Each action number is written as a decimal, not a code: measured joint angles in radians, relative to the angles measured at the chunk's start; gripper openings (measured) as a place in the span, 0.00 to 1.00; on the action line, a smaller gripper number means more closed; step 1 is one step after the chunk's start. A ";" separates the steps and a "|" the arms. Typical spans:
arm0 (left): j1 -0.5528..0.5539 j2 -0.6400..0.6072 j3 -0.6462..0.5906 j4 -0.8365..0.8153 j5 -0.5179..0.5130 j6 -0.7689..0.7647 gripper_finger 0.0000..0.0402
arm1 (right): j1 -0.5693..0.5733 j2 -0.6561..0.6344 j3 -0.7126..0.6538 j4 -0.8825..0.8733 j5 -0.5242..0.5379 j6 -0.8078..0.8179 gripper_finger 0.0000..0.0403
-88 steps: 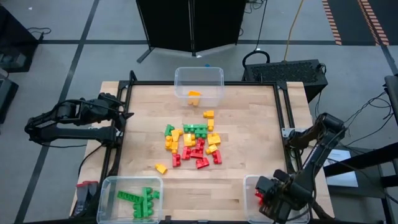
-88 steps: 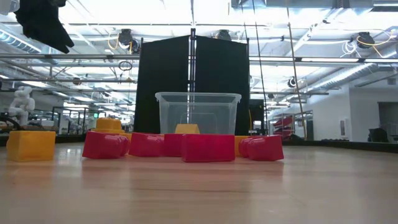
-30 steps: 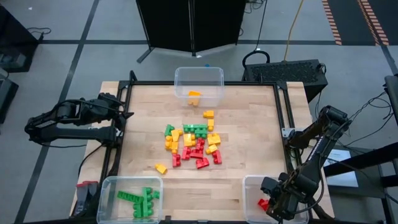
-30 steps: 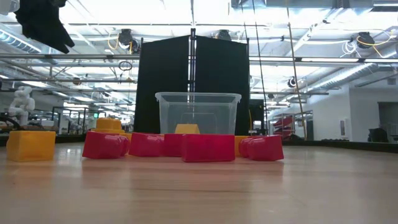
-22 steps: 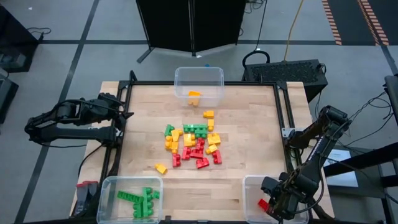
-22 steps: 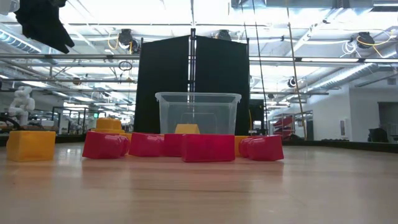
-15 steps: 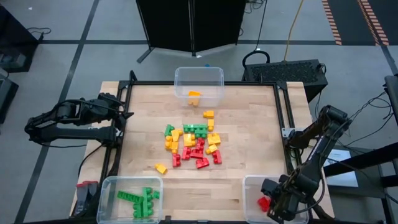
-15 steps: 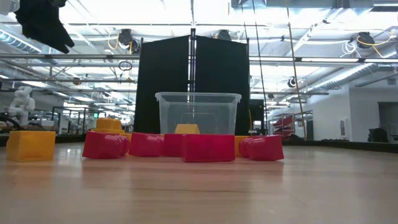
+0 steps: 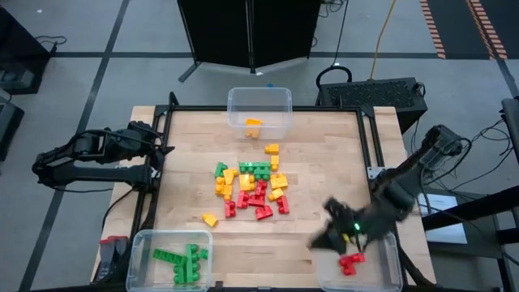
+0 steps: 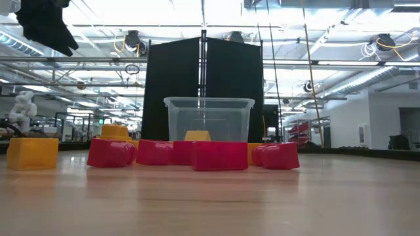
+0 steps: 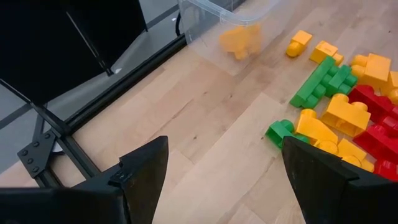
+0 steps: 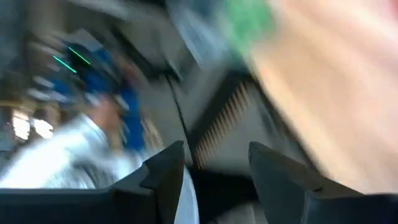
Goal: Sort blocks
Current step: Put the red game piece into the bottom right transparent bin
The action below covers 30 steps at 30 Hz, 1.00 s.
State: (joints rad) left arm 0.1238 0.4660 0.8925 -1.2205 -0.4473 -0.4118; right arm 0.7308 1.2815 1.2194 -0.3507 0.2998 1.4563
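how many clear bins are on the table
3: one bin at the far edge middle holding yellow, one at the near left corner holding green, one at the near right corner holding red.

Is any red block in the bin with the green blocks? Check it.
No, in the high view the bin at the table's near left corner holds only green blocks.

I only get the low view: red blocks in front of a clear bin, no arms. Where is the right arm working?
Observer: The right pincer hangs over the table's near right corner, beside a bin holding red blocks.
Operator: Is it carrying anything?
Observer: No, its wrist view shows it open, with nothing between the fingers.
Operator: And the left arm?
Observer: The left pincer waits open at the table's left edge.
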 joint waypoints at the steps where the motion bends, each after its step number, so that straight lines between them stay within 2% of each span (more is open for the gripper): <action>1: 0.000 0.000 0.000 0.000 0.000 0.000 0.72 | -0.036 -0.004 0.001 0.064 0.027 -0.110 0.44; 4: 0.000 0.000 0.000 0.000 0.000 0.000 0.72 | -0.141 -0.001 0.001 0.250 0.043 -0.468 0.44; 6: 0.000 0.000 0.000 0.000 0.000 -0.001 0.72 | -0.206 0.014 0.001 0.314 0.042 -0.650 0.44; 10: 0.000 0.000 0.000 0.000 0.000 -0.002 0.72 | -0.322 0.074 0.001 0.249 0.041 -0.780 0.44; 12: 0.000 0.000 0.000 0.000 0.000 -0.002 0.72 | -0.368 0.118 0.000 0.193 0.026 -0.775 0.44; 15: 0.000 0.000 0.000 0.000 0.000 -0.002 0.72 | -0.428 0.191 0.000 0.138 -0.054 -0.711 0.45; 20: 0.000 0.000 0.000 0.000 0.000 -0.002 0.72 | -0.506 0.300 0.000 -0.042 -0.174 -0.465 0.42; 23: 0.000 0.000 0.000 0.000 0.000 -0.002 0.72 | -0.517 0.349 0.000 -0.149 -0.203 -0.332 0.38; 30: 0.000 0.000 0.000 0.000 0.000 -0.002 0.72 | -0.517 0.436 0.000 -0.283 -0.204 -0.335 0.30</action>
State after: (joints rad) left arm 0.1238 0.4664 0.8925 -1.2209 -0.4469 -0.4137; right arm 0.2136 1.7175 1.2190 -0.6333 0.0960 1.1215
